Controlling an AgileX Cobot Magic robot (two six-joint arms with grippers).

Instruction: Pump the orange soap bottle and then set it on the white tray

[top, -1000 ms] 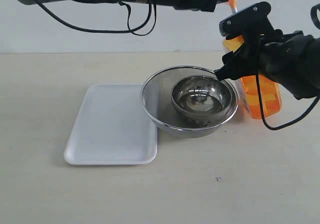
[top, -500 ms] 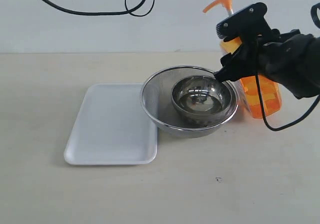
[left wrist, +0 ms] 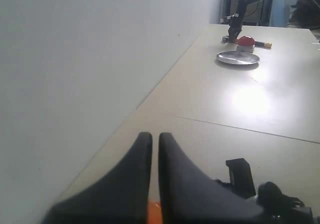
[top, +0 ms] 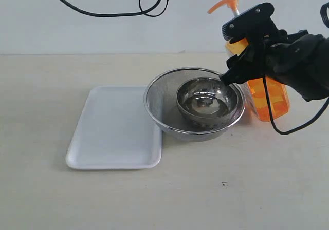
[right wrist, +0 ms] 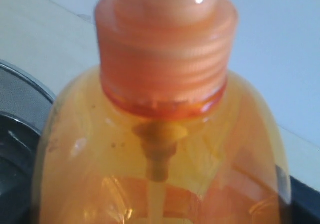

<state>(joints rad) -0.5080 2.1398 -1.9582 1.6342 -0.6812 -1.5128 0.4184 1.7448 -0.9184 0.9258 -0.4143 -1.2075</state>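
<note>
The bottle (top: 267, 99) is tilted, its top leaning left, and clasped at its shoulder by the right gripper (top: 241, 48). The tray (top: 110, 132) is found well leftward, beyond the strainer (top: 159, 101). The left gripper (left wrist: 155, 154) is pressed together, empty.

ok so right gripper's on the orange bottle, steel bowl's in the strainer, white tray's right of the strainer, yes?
Only the side is wrong: the exterior view shows the white tray left of the strainer, not right. The rest stands.
</note>
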